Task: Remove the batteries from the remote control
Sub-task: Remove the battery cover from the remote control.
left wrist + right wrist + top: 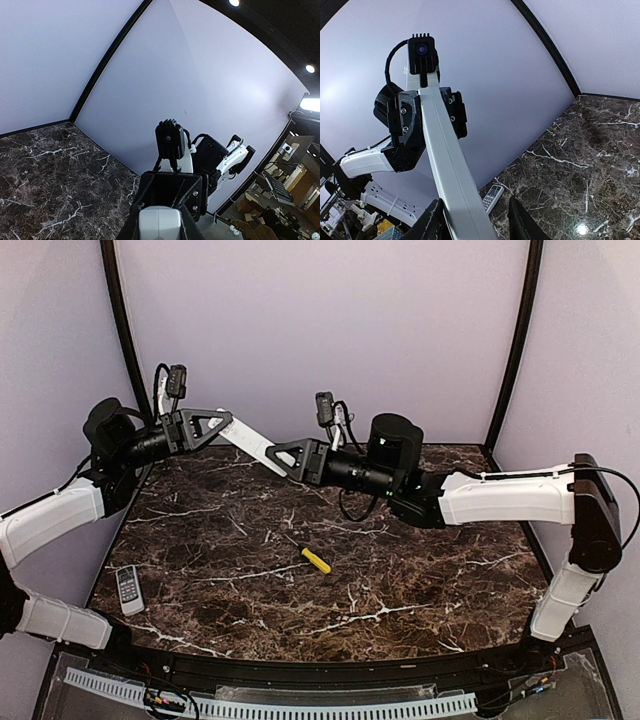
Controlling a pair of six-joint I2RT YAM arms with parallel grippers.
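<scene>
**Both arms raised, hands meeting end to end**

We hold both arms up in the air, reaching inward. Our left arm (60,515) bends up from the left edge, and our left hand (222,423) points right and slightly up. Our right arm (500,495) rises to a high elbow, then runs its forearm across to the left, where our right hand (276,455) faces the left one. Each hand grips one end of a long white bar (250,443), which bridges the gap between them.
</scene>
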